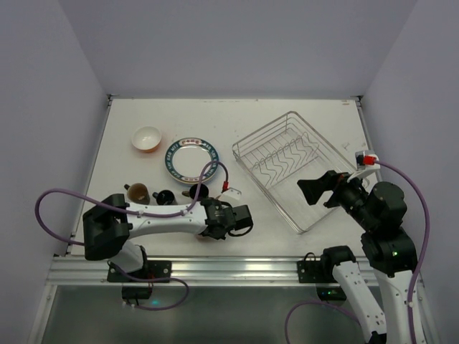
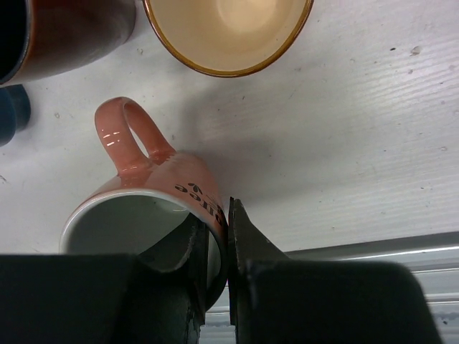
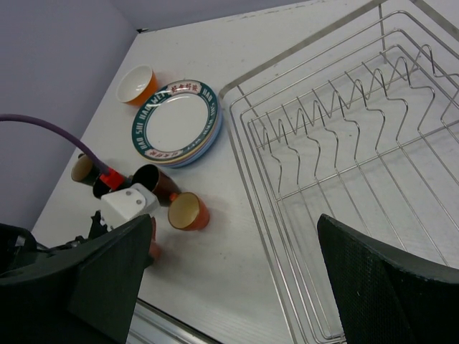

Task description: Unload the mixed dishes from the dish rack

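My left gripper (image 2: 228, 240) is shut on the wall of a pink-orange mug (image 2: 143, 179), one finger inside it and one outside, close to the table's near edge (image 1: 208, 233). An orange mug with a cream inside (image 2: 226, 32), a brown mug (image 2: 64, 36) and a blue mug (image 2: 13, 115) stand just beyond. The stacked plates (image 1: 191, 159), patterned rim on top, and the orange bowl (image 1: 146, 137) sit on the table further back. The wire dish rack (image 1: 262, 131) holds no dishes. My right gripper (image 1: 319, 189) hangs open over it.
The table's metal front rail (image 1: 215, 269) runs just in front of the left gripper. A purple cable (image 1: 57, 208) loops off the left arm. In the right wrist view the rack (image 3: 344, 143) fills the right half, with the plates (image 3: 174, 123) and bowl (image 3: 136, 84) at upper left.
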Tool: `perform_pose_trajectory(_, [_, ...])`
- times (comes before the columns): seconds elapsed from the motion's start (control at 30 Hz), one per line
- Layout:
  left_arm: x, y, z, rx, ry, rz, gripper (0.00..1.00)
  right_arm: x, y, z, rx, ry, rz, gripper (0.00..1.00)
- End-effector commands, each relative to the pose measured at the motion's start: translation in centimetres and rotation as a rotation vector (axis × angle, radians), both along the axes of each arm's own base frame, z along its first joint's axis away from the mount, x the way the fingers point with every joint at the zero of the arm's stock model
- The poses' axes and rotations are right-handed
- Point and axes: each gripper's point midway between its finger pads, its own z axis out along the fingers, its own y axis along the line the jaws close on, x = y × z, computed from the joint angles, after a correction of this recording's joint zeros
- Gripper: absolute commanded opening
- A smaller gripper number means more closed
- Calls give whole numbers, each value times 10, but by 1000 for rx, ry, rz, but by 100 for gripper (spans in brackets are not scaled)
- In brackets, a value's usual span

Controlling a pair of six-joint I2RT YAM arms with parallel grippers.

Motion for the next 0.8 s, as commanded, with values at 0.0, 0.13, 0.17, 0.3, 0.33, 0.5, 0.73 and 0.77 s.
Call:
perform_pose_trajectory(0.0, [21,-14,33,-146,-140,41,0,2,3,9,-7,-39,22,99])
perform_pose_trajectory(0.13, [27,-20,37,-202,-127,31,0,2,3,9,-7,-36,24,99])
perform_pose_trajectory(0.17, [29,-21,35,-201,-122,36,0,2,3,9,-7,-35,24,99])
perform_pose_trajectory(0.3, [30,-16,23,-174,-80,58,0,2,3,9,-7,-31,20,99])
perform_pose_trajectory(0.33, [30,-17,19,-176,-70,54,0,3,3,9,-8,-32,21,99])
perform_pose_trajectory(0.5, [30,-15,6,-170,-30,62,0,3,3,7,-7,-26,22,99])
perform_pose_trajectory(0.73, [27,-26,8,-222,-7,51,0,3,3,6,-8,-24,22,99])
perform_pose_trajectory(0.77, [27,-25,8,-222,-10,55,0,4,3,6,-7,-23,22,99])
